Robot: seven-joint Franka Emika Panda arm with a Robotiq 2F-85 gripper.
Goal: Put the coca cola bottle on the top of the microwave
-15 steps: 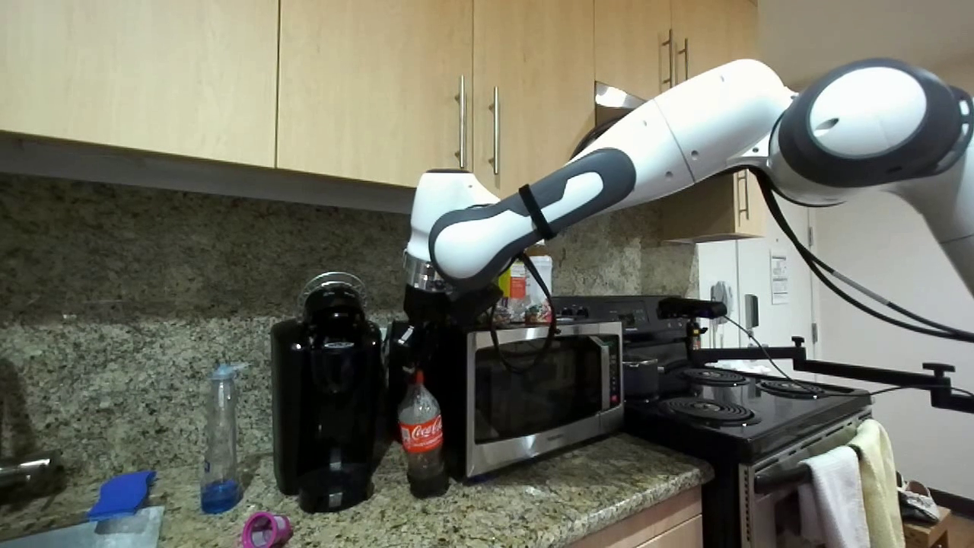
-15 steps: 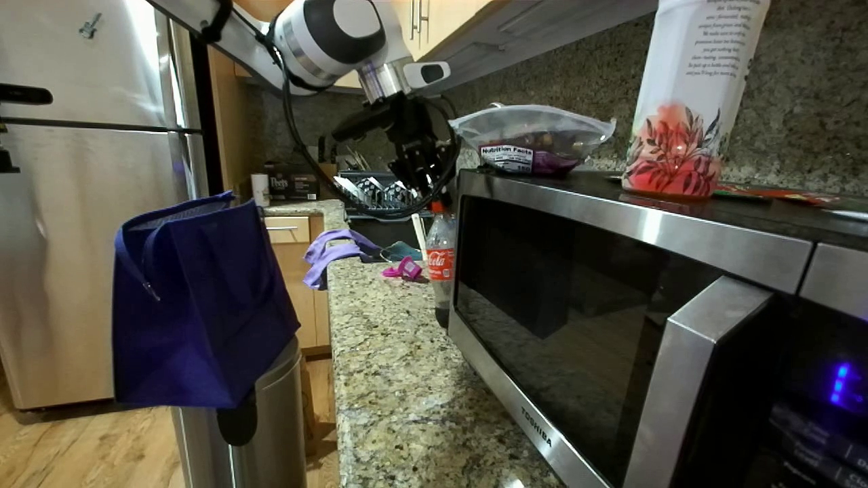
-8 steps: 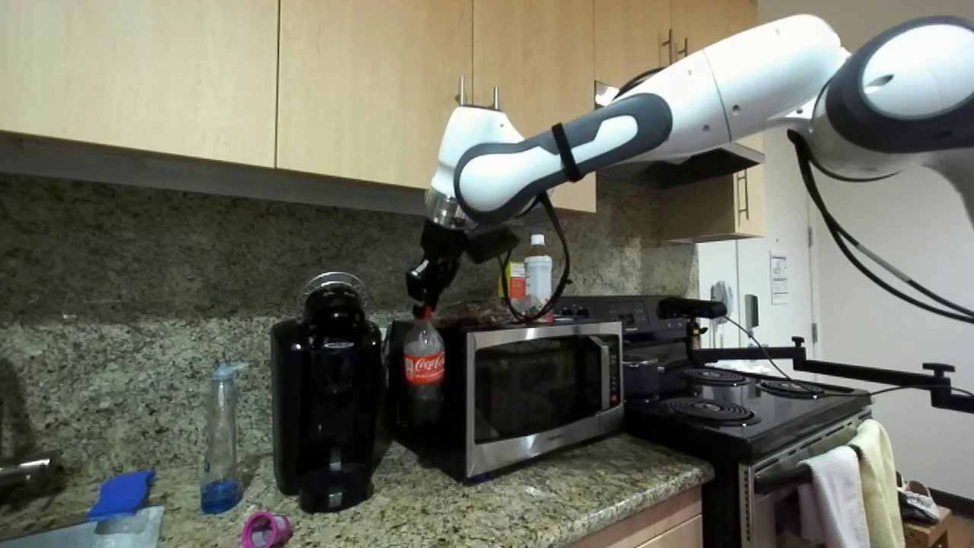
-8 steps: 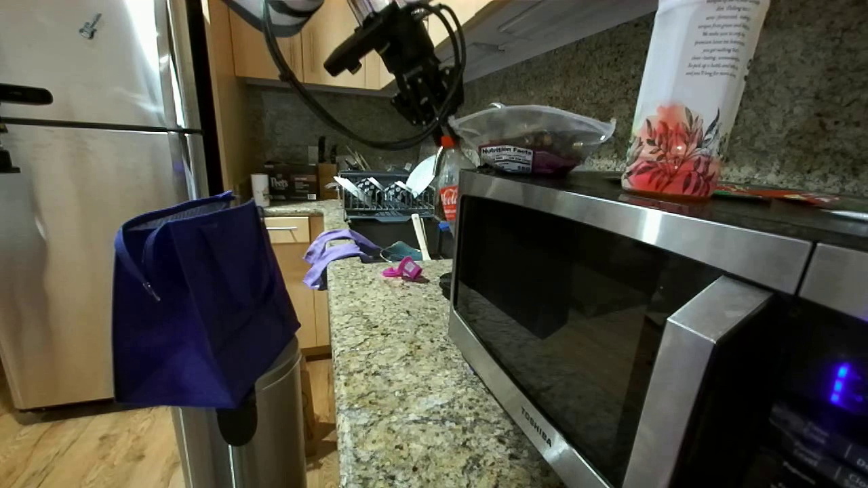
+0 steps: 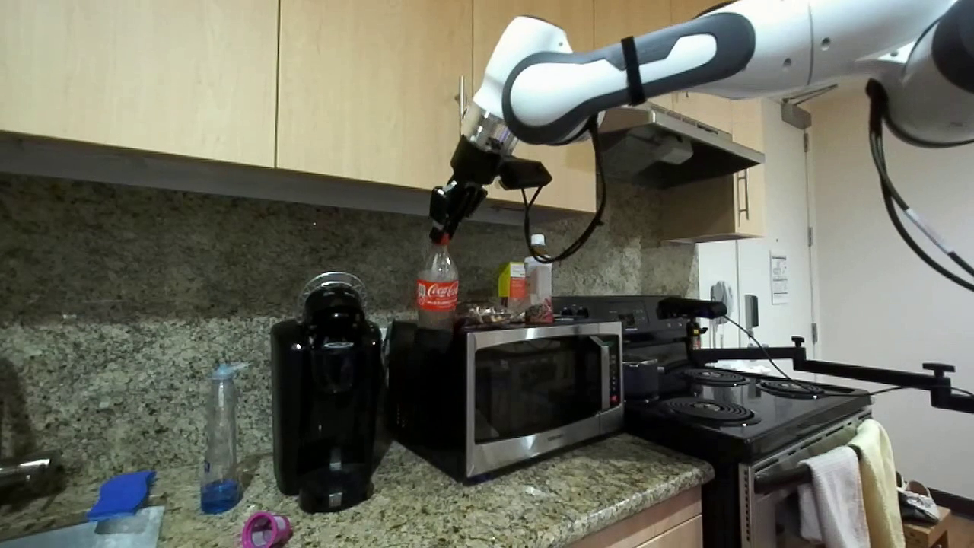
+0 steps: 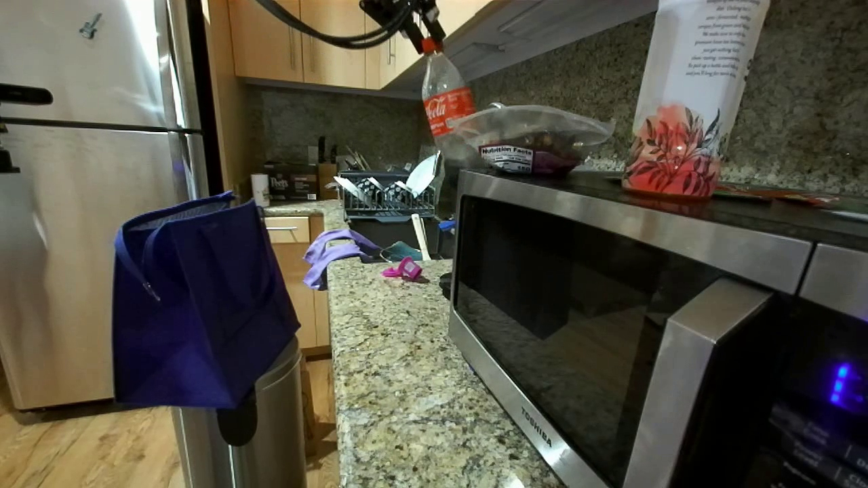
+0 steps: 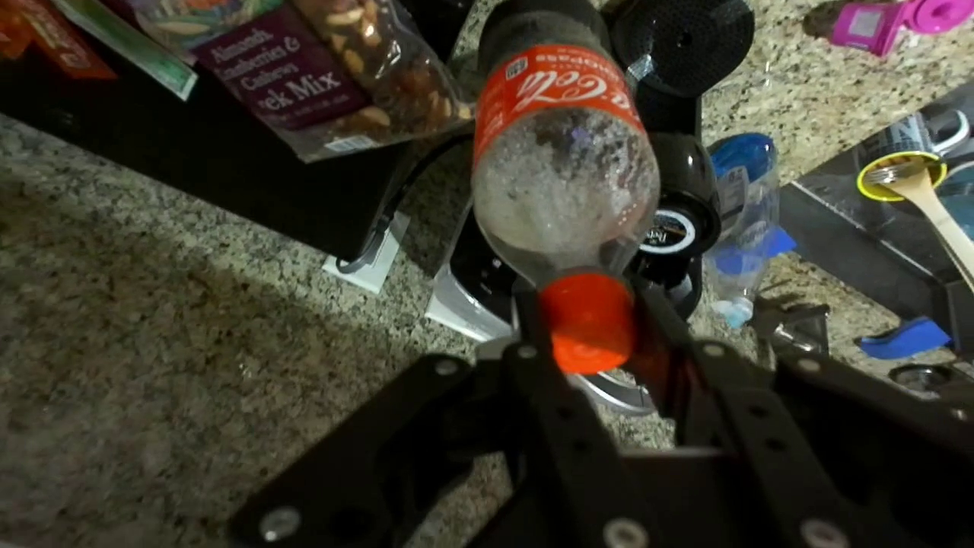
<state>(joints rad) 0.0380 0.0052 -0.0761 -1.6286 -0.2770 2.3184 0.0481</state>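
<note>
Beside the top of the microwave [image 5: 542, 390], the coca cola bottle [image 5: 437, 295] is hanging off the surface [image 5: 525, 504], and the gripper [image 7: 590, 312] is holding it by its red cap [image 6: 430, 46]. The jaws are standing drawn in on both sides of that cap, with the fingers [image 7: 658, 335] apparently touching it; nothing else is being held.

Judging by this, grasping and lifting are done, and placing is the part that is waiting. In the wrist view the bottle is showing past the side edge of the microwave's dark top, in front of the coffee maker [image 5: 327, 403], so it is probably not yet sitting fully over its goal. In an exterior view a bag of nut mix [image 6: 534, 139] is hiding the bottle's base, so whether the base is touching the bag or the microwave, I cannot tell. From there the bottle is leaning, its base tipping toward the microwave.

What is remaining, I think, is carrying it sideways over the top, straightening it, setting it down and letting go. The bag, a flowered white bottle [image 6: 688, 102] and a yellow box [image 5: 513, 280] are already occupying parts of that top, so the landing spot is calling for some choosing. With the hold being only at the cap, the body is likely to be swinging if it is bumping the bag.
</note>
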